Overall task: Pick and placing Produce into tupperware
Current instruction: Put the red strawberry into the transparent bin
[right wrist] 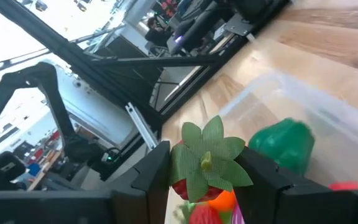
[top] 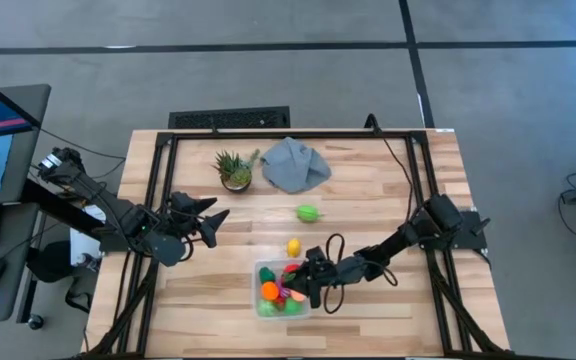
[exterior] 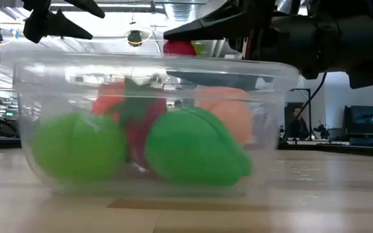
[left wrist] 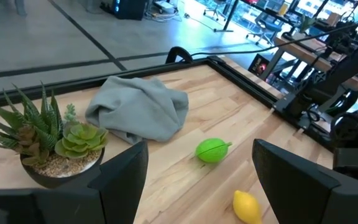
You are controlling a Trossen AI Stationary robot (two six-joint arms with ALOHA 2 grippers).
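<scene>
The clear tupperware (top: pixel 261 300) stands near the table's front edge, holding green (exterior: pixel 76 145), red and orange produce (top: pixel 269 291). My right gripper (top: pixel 299 284) reaches over it from the right, shut on a red toy strawberry with a green leafy cap (right wrist: pixel 207 163). A green piece (top: pixel 308 212) and a yellow lemon (top: pixel 293 246) lie on the wood behind the container. My left gripper (top: pixel 218 222) hovers open above the table's left half, with nothing between its fingers (left wrist: pixel 124 174). My right gripper pinches the strawberry's red body (right wrist: pixel 185 186), just below the leafy cap, between its two fingers (right wrist: pixel 157 171). The fingers come about level from the table's right side. The toy is lifted clear, just above the container's rim (exterior: pixel 180 46).
A small potted succulent (top: pixel 235 170) and a crumpled grey cloth (top: pixel 296 165) sit at the back of the table. A black frame (top: pixel 268 133) runs along the table's edges. Bare wood lies left and right of the container.
</scene>
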